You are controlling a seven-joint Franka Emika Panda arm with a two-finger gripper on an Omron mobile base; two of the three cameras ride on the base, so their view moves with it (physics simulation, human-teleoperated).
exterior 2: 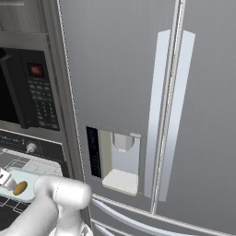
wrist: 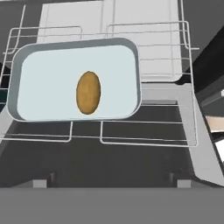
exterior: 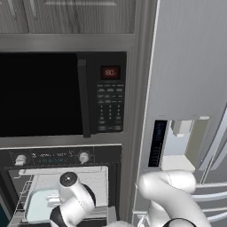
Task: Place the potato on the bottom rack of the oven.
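Potato [wrist: 88, 92] lies in the pale tray [wrist: 39, 105], lengthwise up the hand view, slightly right of the tray's middle, apart from all four walls. Tray sits on the wire rack [wrist: 144, 141], which is pulled forward out of the oven [exterior: 104, 155]; rack bars show past the tray's near and right edges. In the right base view the potato [exterior 2: 20, 188] shows as a small brown oval on the tray [exterior 2: 27, 177], just left of the arm's white elbow. Arm pose: it rises from the base, bends at a rounded elbow and reaches down and forward toward the open oven mouth, wrist above the tray in the left base view (wrist covers part of the tray there). Hand camera looks down on tray and rack from above and somewhat in front. Gripper: fingers spread wide, nothing between them; tips are hard to make out at the bottom of the hand view, probably only two grey stubs. Microwave [exterior: 66, 95] sits above the oven's knob strip; fridge [exterior 2: 138, 92] stands to the right.
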